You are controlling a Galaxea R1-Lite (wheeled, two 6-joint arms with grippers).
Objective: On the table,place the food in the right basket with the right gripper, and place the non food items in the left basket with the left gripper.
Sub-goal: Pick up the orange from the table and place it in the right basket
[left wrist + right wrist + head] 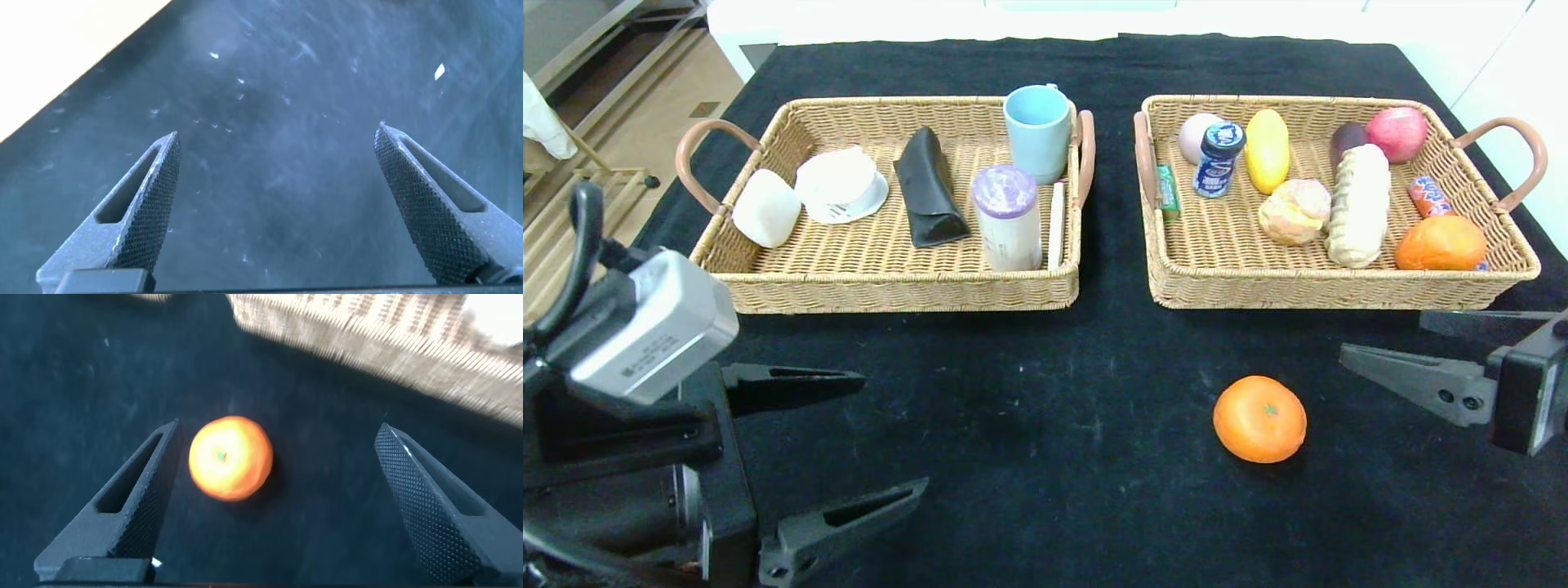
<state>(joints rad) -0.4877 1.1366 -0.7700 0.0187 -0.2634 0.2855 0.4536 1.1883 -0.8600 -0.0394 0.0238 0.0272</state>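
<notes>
Wicker right basket (1339, 282) w/ food, left basket (890, 286) w/ non-food; both grippers' jaws apart.

My head camera high over both baskets; wrist cameras low over black tablecloth (278, 180), orange (230, 457) only in the right one.
</notes>
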